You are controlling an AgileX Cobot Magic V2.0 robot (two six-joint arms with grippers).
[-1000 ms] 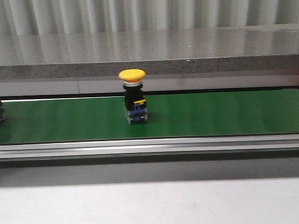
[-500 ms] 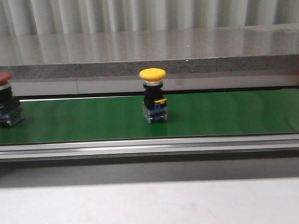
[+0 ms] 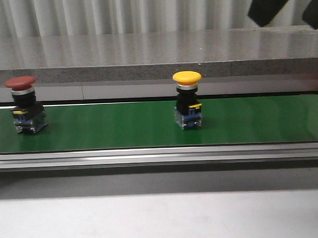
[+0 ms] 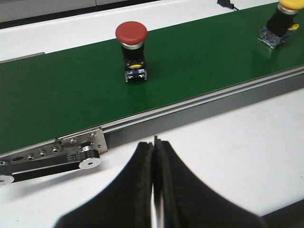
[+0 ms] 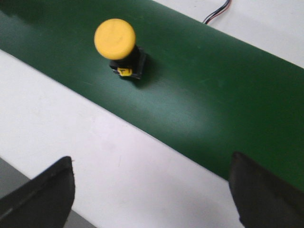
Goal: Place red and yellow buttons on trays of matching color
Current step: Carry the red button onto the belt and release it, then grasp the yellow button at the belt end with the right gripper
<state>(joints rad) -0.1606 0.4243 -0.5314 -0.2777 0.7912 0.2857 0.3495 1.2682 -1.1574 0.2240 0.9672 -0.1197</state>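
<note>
On the belt (image 3: 107,126), left end: red button (image 3: 23,105) upright
Belt middle: yellow button (image 3: 188,99) upright, well apart from the red one
Left gripper (image 4: 154,156): fingers pressed together, empty, over the white table (image 4: 247,137) near the belt's edge
Right gripper (image 5: 152,190): fingers spread wide, empty, up high, to the right of the yellow button

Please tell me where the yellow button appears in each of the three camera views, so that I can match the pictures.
Front view: the yellow button stands upright on the green belt, right of centre.
Left wrist view: it is at the upper right corner, partly cut off.
Right wrist view: it is in the upper left part, seen from above.
Shared landmark: the green belt.
</note>
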